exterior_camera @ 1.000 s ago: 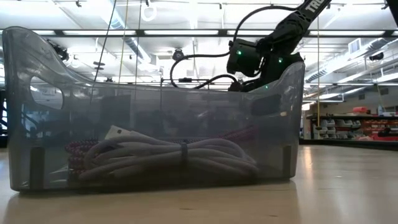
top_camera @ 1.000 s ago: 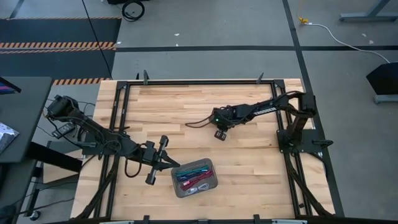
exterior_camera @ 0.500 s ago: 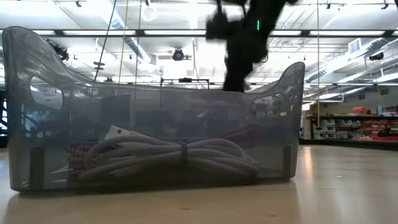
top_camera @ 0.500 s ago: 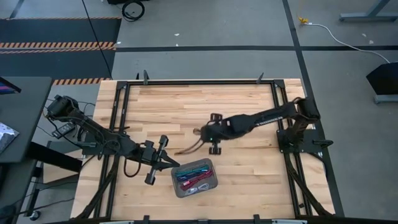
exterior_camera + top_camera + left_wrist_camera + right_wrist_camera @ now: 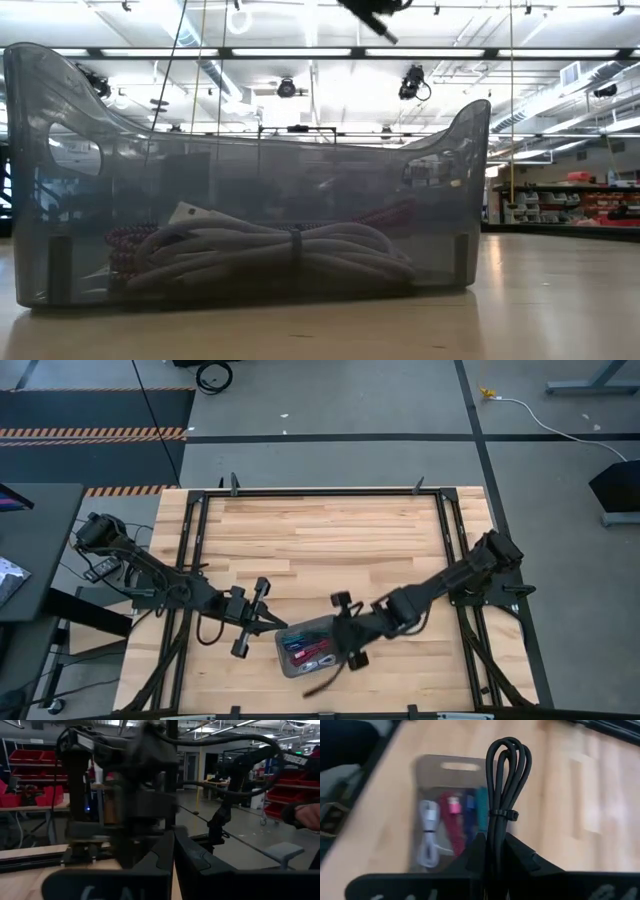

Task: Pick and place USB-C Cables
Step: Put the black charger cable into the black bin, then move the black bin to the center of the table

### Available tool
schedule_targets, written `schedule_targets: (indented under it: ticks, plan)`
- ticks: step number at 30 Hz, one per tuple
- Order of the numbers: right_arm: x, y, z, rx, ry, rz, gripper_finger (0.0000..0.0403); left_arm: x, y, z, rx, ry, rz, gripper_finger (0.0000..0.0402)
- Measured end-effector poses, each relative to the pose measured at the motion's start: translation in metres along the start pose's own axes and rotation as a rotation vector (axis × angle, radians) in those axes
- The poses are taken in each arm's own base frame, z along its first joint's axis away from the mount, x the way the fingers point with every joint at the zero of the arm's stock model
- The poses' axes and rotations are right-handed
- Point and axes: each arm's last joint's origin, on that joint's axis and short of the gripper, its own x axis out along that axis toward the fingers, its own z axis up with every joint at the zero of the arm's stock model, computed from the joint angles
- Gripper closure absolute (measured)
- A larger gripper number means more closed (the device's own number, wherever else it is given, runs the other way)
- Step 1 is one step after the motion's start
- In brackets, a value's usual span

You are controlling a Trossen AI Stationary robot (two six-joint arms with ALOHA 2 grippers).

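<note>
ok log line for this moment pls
right gripper: shut on black cable, above grey tray | tray: silver, red, blue, teal cables | left gripper: shut, waiting beside tray

The black cable [image 5: 504,795] (a coiled bundle cinched by a tie) is pinched between the right gripper's [image 5: 492,851] fingers above the tray [image 5: 427,764]. In the tray, side by side, lie the silver-grey cable [image 5: 428,832], dark red cable [image 5: 452,827], purple-blue cable [image 5: 469,810] and teal cable [image 5: 481,805].

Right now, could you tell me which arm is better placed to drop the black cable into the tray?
The right: its gripper already grips the black cable directly over the grey tray. The left gripper waits beside the tray.
</note>
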Motion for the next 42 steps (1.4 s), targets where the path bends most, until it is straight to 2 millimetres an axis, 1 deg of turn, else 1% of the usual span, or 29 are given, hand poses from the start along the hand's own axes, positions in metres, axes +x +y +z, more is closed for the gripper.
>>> schedule_targets:
  ticks: [2, 5, 9, 12, 14, 16, 19, 21, 24, 26, 28, 31, 35, 38, 42]
  plan:
    - [0.008, 0.010, 0.000, -0.028, -0.017, 0.039, 0.0355, 0.000, 0.000, 0.000, 0.004, 0.000, 0.003, 0.0385]
    - [0.027, 0.020, -0.002, -0.060, -0.014, 0.060, 0.0355, 0.000, 0.000, 0.000, 0.003, -0.004, 0.003, 0.0384]
    - [0.059, 0.020, -0.012, -0.054, 0.052, 0.071, 0.0355, 0.000, 0.000, 0.000, 0.002, -0.005, 0.001, 0.0384]
    - [0.074, 0.016, -0.018, -0.052, 0.084, 0.060, 0.0352, 0.000, 0.000, 0.000, 0.003, -0.004, 0.002, 0.0383]
    - [0.076, 0.013, -0.018, -0.043, 0.088, 0.058, 0.0318, 0.000, 0.000, 0.000, 0.003, -0.003, 0.002, 0.0383]
    - [0.076, 0.011, -0.017, -0.015, 0.081, 0.071, 0.0269, 0.000, 0.000, 0.000, 0.003, -0.001, 0.002, 0.0384]
    - [0.071, 0.009, -0.014, 0.018, 0.065, 0.081, 0.0198, 0.000, 0.000, 0.000, 0.003, 0.001, 0.001, 0.0385]
    - [0.067, 0.009, -0.011, 0.022, 0.040, 0.086, 0.0160, 0.000, 0.000, 0.000, 0.003, 0.002, 0.001, 0.0385]
    - [0.066, 0.010, -0.011, 0.016, 0.049, 0.083, 0.0121, 0.000, 0.000, 0.000, 0.003, 0.002, 0.001, 0.0384]
    - [0.063, 0.009, -0.014, 0.007, 0.073, 0.045, 0.0106, 0.000, 0.000, 0.000, 0.003, 0.002, 0.001, 0.0384]
    - [0.062, 0.004, -0.014, 0.004, 0.083, -0.010, 0.0100, 0.000, 0.000, 0.000, 0.003, 0.003, 0.001, 0.0383]
    - [0.064, -0.010, -0.016, -0.012, 0.105, -0.073, 0.0102, 0.000, 0.000, -0.001, 0.003, 0.005, 0.001, 0.0383]
    - [0.072, -0.035, -0.017, 0.029, 0.119, -0.047, 0.0117, 0.000, 0.000, -0.001, 0.003, 0.009, 0.000, 0.0385]
    - [0.081, -0.051, -0.025, 0.066, 0.128, -0.035, 0.0129, 0.000, 0.000, -0.001, 0.004, 0.012, 0.000, 0.0385]
    - [0.086, -0.063, -0.030, 0.093, 0.130, -0.038, 0.0140, 0.000, -0.001, -0.002, 0.007, 0.015, -0.002, 0.0383]
